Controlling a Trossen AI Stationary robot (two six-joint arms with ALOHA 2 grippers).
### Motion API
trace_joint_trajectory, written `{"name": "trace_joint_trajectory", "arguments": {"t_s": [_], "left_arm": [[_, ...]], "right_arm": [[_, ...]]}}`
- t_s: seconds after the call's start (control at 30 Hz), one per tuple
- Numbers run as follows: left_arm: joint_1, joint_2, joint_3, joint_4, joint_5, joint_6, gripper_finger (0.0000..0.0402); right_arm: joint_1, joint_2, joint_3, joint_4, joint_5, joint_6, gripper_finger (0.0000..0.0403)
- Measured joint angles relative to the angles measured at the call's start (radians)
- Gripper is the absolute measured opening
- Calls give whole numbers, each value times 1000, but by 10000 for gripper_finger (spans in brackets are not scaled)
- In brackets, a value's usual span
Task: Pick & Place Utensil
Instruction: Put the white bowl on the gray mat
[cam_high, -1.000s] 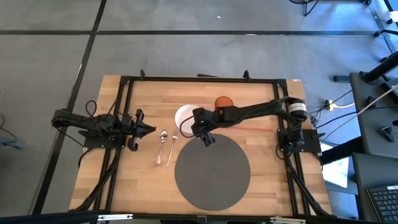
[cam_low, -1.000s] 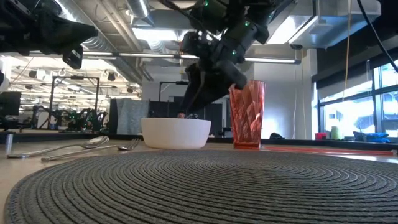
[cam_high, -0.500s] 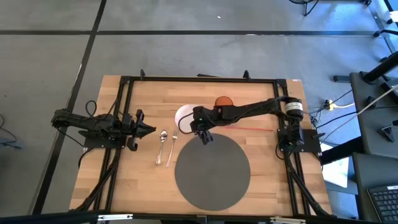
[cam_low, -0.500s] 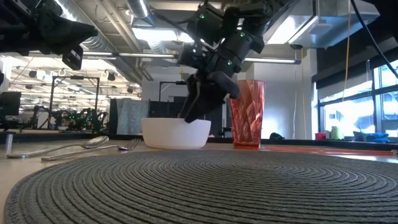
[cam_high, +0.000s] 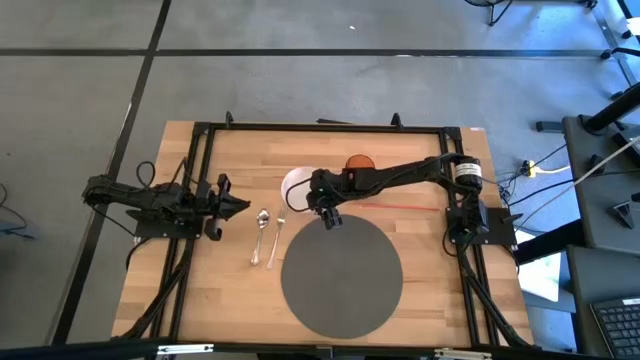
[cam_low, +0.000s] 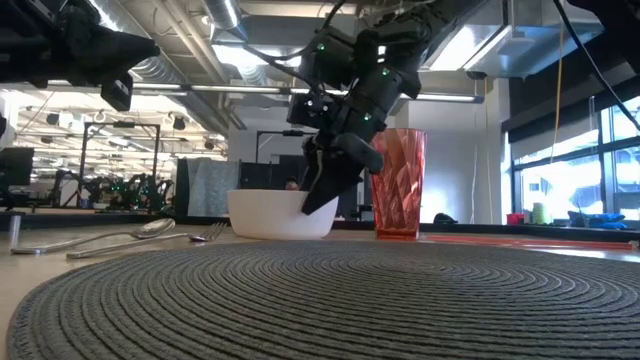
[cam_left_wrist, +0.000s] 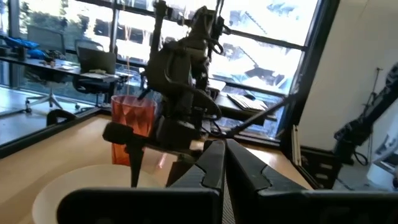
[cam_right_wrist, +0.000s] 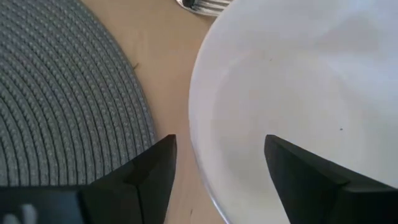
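Both fingers of your right gripper (cam_right_wrist: 214, 158) were spread over the near rim of the white bowl (cam_high: 298, 187), holding nothing. Your left gripper (cam_high: 238, 207) waited pressed together at the table's left. The spoon (cam_high: 261, 228) and fork (cam_high: 276, 241) lay flat beside the placemat (cam_high: 341, 276): light, stiff, slick metal, best pinched mid-handle. Bowl and red cup (cam_low: 396, 182) crowded the approach.
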Motion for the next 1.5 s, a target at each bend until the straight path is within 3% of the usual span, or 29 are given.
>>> {"name": "trace_joint_trajectory", "arguments": {"t_s": [0.17, 0.47, 0.73, 0.9, 1.1, 1.33, 1.5], "left_arm": [[0, 0, 0, -3, -2, 0, 8], [0, 0, 0, -3, -2, 1, 8], [0, 0, 0, -3, -2, 2, 6], [0, 0, 0, -3, -2, 2, 8], [0, 0, 0, -3, -2, 2, 7], [0, 0, 0, -3, -2, 1, 6], [0, 0, 0, -3, -2, 0, 8]], "right_arm": [[0, 9, 0, -2, -9, -1, 186], [0, 9, 0, 22, -4, -34, 15], [23, 8, 102, -30, 57, -72, 8], [99, 8, 307, -268, 54, -56, 12], [267, -6, 503, -585, 52, -25, 6], [463, -111, 438, -651, 63, 80, 5], [575, -213, 213, -591, 67, 197, 4]]}}
